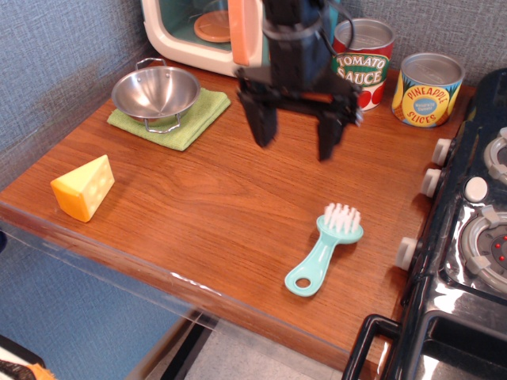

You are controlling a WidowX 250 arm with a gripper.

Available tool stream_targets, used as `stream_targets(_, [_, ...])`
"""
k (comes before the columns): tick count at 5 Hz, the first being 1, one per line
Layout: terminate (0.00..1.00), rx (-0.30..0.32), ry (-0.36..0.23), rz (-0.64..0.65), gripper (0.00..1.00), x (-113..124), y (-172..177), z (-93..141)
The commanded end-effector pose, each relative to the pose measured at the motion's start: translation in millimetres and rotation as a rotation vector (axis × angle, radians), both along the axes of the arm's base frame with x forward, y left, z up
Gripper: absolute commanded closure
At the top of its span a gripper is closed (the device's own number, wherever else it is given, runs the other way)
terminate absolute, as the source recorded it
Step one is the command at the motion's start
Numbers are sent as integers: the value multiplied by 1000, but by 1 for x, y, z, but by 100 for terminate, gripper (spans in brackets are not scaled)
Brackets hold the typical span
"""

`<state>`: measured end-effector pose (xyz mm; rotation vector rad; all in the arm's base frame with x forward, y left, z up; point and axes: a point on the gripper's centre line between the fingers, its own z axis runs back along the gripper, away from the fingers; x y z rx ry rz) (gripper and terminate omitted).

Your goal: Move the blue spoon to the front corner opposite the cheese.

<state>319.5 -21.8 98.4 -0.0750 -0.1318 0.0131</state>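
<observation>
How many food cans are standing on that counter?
2. The tomato sauce can stands at the back, just behind the robot's open jaws, and the pineapple slices can stands to its right, near the stove. The arm could be hiding another behind it.

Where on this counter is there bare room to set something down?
Bare wood lies between the cheese and the blue spoon, and below the open hand. The back is crowded: bowl, microwave, two cans.

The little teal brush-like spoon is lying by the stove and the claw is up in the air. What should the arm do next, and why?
Probably just back away. The light-teal plastic blue spoon lies flat near the front corner, across from the yellow cheese wedge, and the black gripper hangs open and empty up behind it.
</observation>
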Motion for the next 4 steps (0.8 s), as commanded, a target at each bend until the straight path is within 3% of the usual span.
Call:
stream_targets(1, [0, 36, -6, -23, 0, 20, 24, 5])
stream_targets(3, [0, 41, -26, -8, 0, 20, 26, 1])
stream_targets(4, [100, 41, -26, -8, 0, 20, 26, 1])
